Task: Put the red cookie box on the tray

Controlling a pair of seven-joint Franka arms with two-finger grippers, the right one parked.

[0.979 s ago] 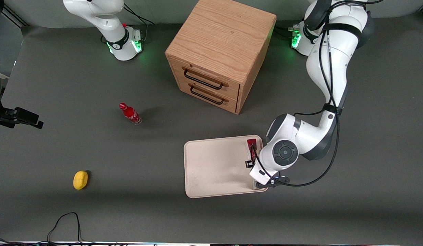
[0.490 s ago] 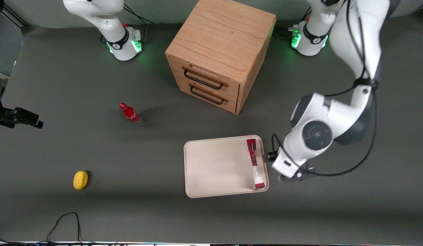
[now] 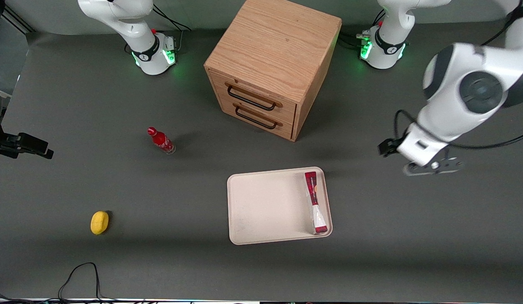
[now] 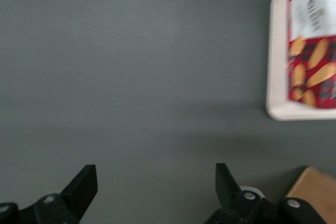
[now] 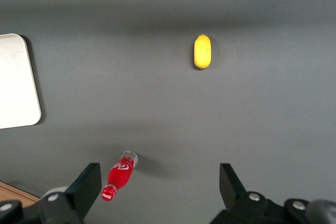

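Note:
The red cookie box stands on its narrow side in the cream-white tray, along the tray's edge toward the working arm's end of the table. My gripper hangs above bare table, away from the tray toward the working arm's end and farther from the front camera. The wrist view shows the gripper open, with only grey table between its fingers. There the red cookie box with its orange marks and white panel rests inside the tray's rim. Two tray corners show in the right wrist view.
A wooden two-drawer cabinet stands farther from the front camera than the tray; its corner shows in the wrist view. A small red bottle and a yellow lemon-like object lie toward the parked arm's end.
My gripper has let go of the cookie box, risen and swung away from the tray toward the working arm's end. The box stays in the tray.

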